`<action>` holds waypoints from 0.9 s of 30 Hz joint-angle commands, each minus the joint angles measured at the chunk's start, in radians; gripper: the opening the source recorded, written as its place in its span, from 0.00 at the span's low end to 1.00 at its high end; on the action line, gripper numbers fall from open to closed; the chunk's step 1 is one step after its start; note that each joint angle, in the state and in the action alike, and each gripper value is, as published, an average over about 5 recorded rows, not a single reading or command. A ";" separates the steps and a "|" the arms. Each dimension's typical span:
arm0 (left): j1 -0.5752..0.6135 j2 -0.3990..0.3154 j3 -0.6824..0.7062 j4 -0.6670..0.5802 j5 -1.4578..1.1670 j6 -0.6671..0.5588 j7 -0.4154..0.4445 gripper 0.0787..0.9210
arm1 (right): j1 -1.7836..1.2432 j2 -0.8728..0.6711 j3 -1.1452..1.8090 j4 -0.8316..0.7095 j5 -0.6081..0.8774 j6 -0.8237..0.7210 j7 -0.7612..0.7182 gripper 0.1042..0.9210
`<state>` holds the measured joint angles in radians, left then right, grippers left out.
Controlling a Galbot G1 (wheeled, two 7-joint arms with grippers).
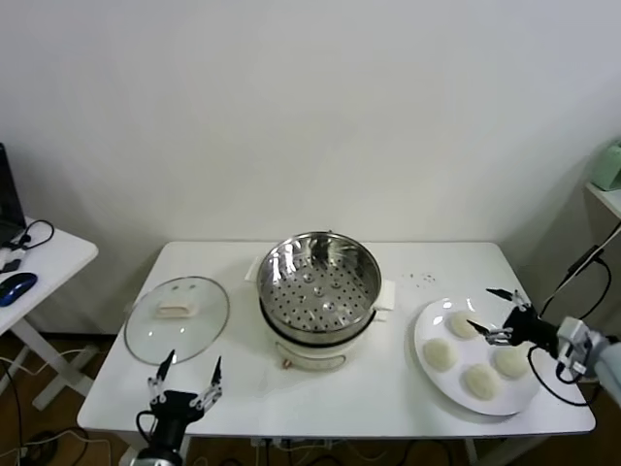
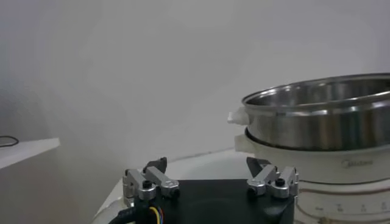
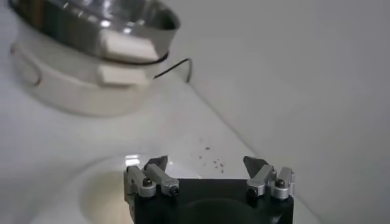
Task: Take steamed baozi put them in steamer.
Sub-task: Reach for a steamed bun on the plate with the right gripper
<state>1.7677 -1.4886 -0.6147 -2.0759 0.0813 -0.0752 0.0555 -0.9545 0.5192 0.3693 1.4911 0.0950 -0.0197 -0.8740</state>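
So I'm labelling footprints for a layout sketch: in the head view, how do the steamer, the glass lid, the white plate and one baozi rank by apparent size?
1. Steamer and white plate: similar spans, too close to rank; the plate is partly hidden by the right gripper.
2. Glass lid, somewhat smaller.
3. A baozi, far the smallest.
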 commanded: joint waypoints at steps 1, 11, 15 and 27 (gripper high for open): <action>-0.034 0.011 0.001 0.013 0.008 0.046 0.005 0.88 | 0.673 -0.165 -0.673 -0.219 -0.125 0.041 -0.304 0.88; -0.061 0.005 -0.006 0.010 0.006 0.070 0.008 0.88 | 1.011 0.068 -1.053 -0.490 -0.236 0.091 -0.429 0.88; -0.071 0.006 -0.011 0.016 0.005 0.079 0.007 0.88 | 1.005 0.133 -1.073 -0.556 -0.274 0.100 -0.434 0.88; -0.094 0.005 -0.015 0.039 0.004 0.087 0.005 0.88 | 0.933 0.279 -0.969 -0.678 -0.354 0.142 -0.364 0.88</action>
<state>1.6838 -1.4833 -0.6281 -2.0448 0.0854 0.0061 0.0610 -0.0816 0.6968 -0.5656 0.9368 -0.1953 0.0954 -1.2292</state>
